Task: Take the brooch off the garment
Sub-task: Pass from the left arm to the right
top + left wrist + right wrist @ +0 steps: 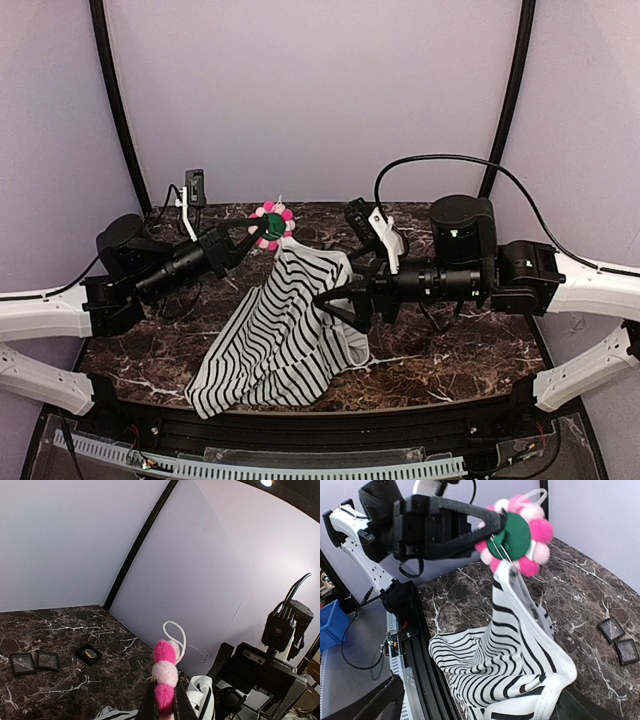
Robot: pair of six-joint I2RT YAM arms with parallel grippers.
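Pinching the brooch aloft, left fingers let the striped garment hang to the bench; right fingers gape open beside it.

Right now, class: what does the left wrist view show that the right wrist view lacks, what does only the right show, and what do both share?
Left wrist only: the right arm and a third black frame, with a yellowish middle. Right wrist only: the brooch's green centre. Both: the left gripper shut on the brooch's pink-and-white petals, the striped garment, the marble table, two black frames.
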